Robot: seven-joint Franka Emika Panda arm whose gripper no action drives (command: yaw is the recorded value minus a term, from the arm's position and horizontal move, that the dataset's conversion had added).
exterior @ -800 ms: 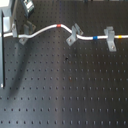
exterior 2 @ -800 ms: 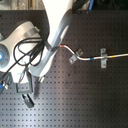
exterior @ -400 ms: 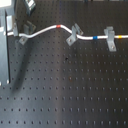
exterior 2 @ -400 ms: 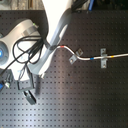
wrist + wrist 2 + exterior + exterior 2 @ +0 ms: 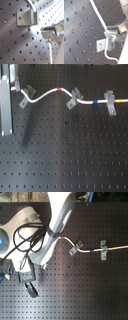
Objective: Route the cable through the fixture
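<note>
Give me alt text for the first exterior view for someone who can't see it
A white cable with a red band and a blue band snakes across a black perforated table, passing three small grey clip fixtures: a slanted one at the first exterior view's left, a slanted one in the middle, and an upright one at its right. A grey upright structure fills the first exterior view's left edge.

Since a moment ago, drawn the left stretch of the cable (image 5: 47, 95) into a sharper bend and closer to the board (image 5: 65, 159) edge at the first exterior view's top, its end now lying at the leftmost slanted clip (image 5: 27, 95). Shifted the arm (image 5: 6, 104) slightly along the first exterior view's left edge
</note>
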